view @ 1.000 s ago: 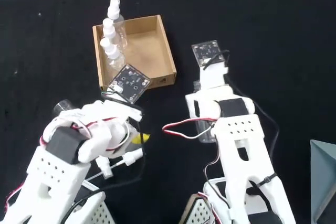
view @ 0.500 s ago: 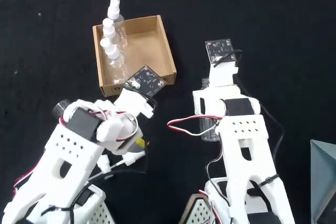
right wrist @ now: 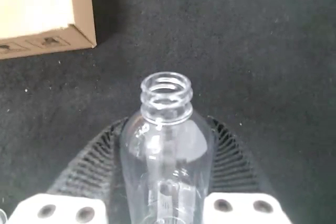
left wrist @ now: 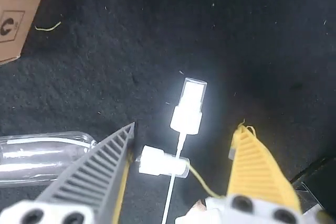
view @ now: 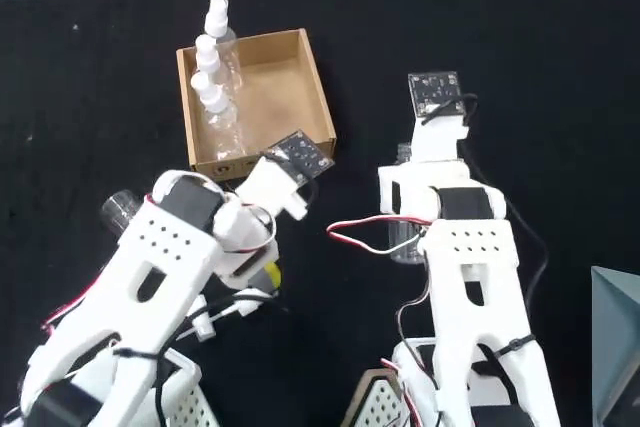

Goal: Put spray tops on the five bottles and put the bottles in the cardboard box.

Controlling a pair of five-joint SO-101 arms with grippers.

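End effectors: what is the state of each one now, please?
Left end effector: open, empty, over two loose spray tops.
Right end effector: closed on an uncapped clear bottle.

The lying bottle [left wrist: 42, 153] beside the left pincer [left wrist: 185, 128] runs off-frame; the held bottle [right wrist: 167, 103] in the right pincer [right wrist: 169, 129] has its base cut off.

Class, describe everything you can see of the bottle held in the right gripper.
The bottle is clear, plastic-looking and seemingly empty, with rounded shoulders and a threaded neck. Its mouth is open and uncapped. The right gripper is shut on its body, a finger on each side, neck pointing away from the wrist. It is near a corner of the cardboard box; whether it touches the table is unclear.
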